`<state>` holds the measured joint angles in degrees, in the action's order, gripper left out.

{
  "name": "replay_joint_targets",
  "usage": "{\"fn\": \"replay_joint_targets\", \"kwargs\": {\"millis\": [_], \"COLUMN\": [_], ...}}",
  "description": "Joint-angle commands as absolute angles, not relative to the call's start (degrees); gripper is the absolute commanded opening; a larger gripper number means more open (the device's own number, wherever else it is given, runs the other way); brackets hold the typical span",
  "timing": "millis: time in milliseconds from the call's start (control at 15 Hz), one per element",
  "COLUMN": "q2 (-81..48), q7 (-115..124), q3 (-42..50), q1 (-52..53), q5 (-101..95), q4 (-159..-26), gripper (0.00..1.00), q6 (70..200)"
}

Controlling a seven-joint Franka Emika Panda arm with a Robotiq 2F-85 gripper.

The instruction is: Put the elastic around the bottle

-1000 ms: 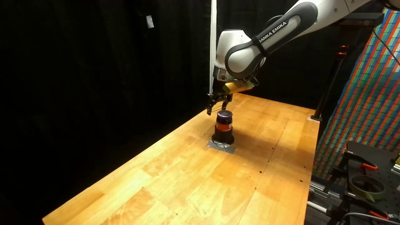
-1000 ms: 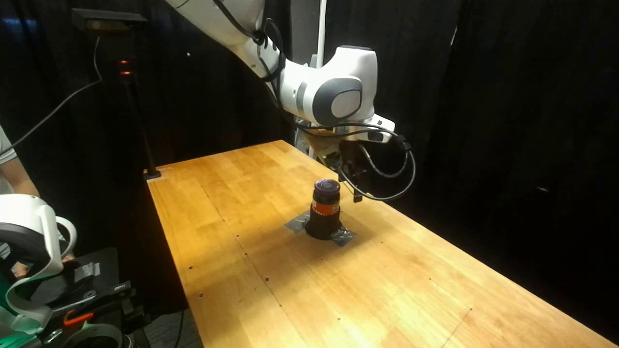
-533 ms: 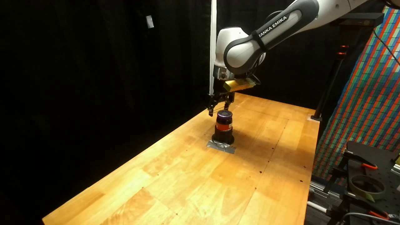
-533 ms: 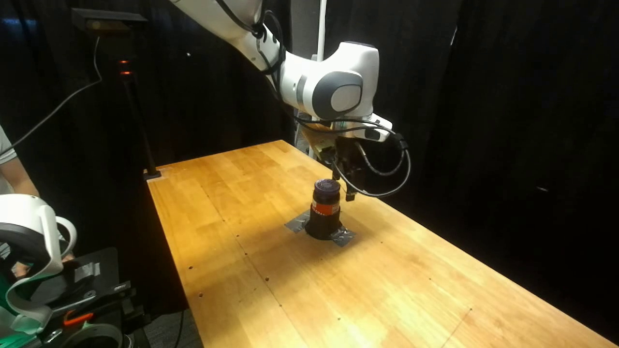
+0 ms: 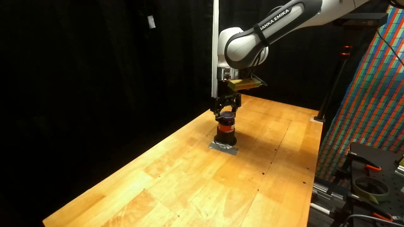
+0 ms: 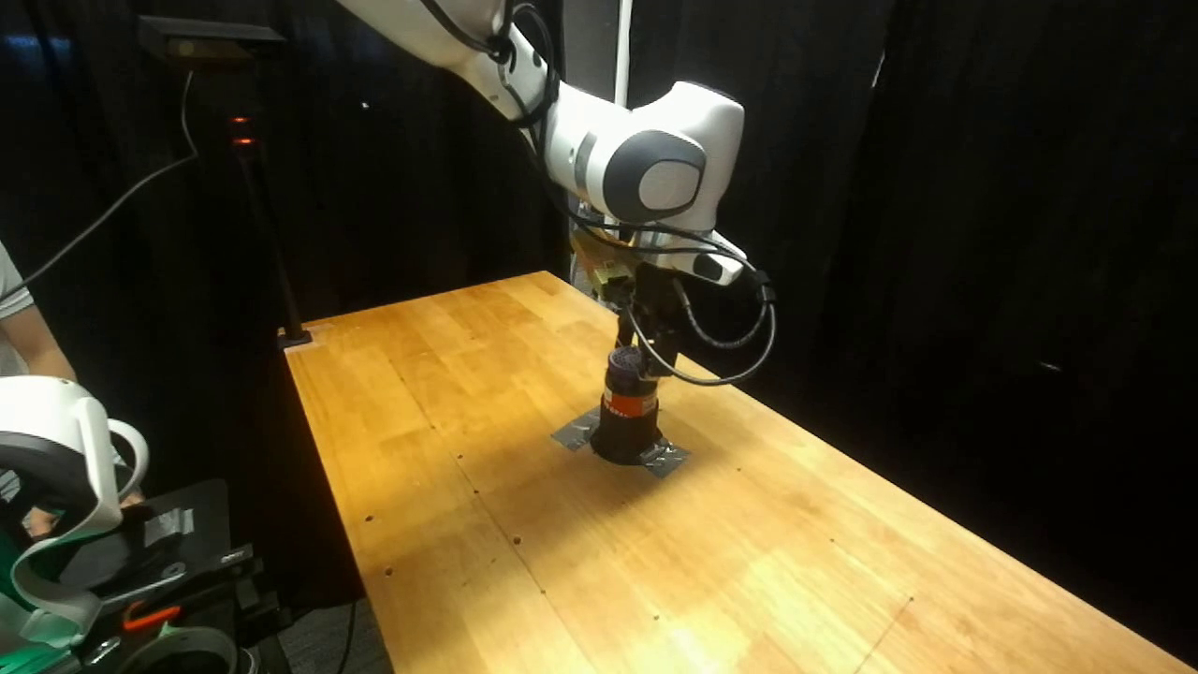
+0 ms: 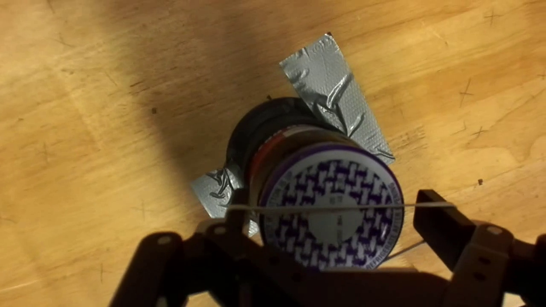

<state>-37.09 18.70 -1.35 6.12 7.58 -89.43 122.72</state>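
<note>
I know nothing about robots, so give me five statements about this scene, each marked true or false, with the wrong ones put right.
1. The elastic is stretched between the robot's fingers. True.
2. The fingers are pressed together. False: they stand apart.
3. Silver tape lies at the foot of the bottle. True.
4. The bottle is lying on its side. False: it stands upright.
5. The lid has a purple-and-white pattern. True.

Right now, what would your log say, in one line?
gripper: open; elastic: stretched between fingers, one strand crossing the lid in wrist view; bottle: upright; around bottle: not yet
</note>
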Motion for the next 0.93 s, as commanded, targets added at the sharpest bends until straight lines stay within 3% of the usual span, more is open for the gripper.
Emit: {"fn": "replay_joint_targets", "kwargs": {"millis": [0, 867], "q2": [-37.33, -29.61], "q7": [16.97, 10.04], "q3": [-2.16, -4.47], "q1": [4.98, 3.35], "q5": [9.80, 13.65], "q4": [-89.63, -102.89], "gripper": [1.00, 1.00], "q6": [122.96, 128.26]}}
